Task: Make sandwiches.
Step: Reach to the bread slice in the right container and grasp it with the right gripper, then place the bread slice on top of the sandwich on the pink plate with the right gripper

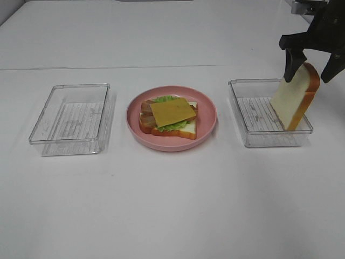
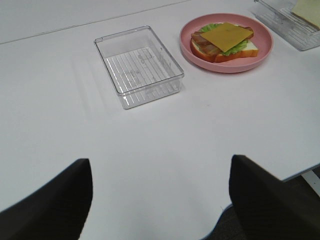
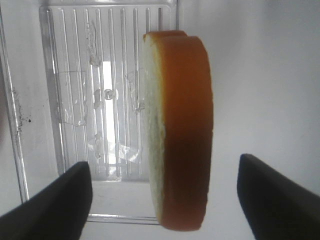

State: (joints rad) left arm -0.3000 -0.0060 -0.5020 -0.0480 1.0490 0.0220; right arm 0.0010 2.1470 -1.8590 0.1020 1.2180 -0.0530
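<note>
An open stack [image 1: 171,116] sits on the pink plate [image 1: 209,110]: a bread slice, green lettuce, bacon strips and a yellow cheese slice on top. A second bread slice [image 1: 294,100] stands on edge, tilted, in the right clear tray [image 1: 253,137], leaning over its far right rim. My right gripper [image 1: 308,80] is open and straddles the top of this slice; in the right wrist view its fingers [image 3: 60,200] stand apart from the bread [image 3: 180,125]. My left gripper [image 2: 160,200] is open and empty near the table's front edge, out of the high view.
An empty clear tray [image 1: 70,118] stands left of the plate; it also shows in the left wrist view [image 2: 140,65], with the plate [image 2: 200,62] and stack [image 2: 225,40] beyond it. The white table [image 1: 172,205] is bare in front.
</note>
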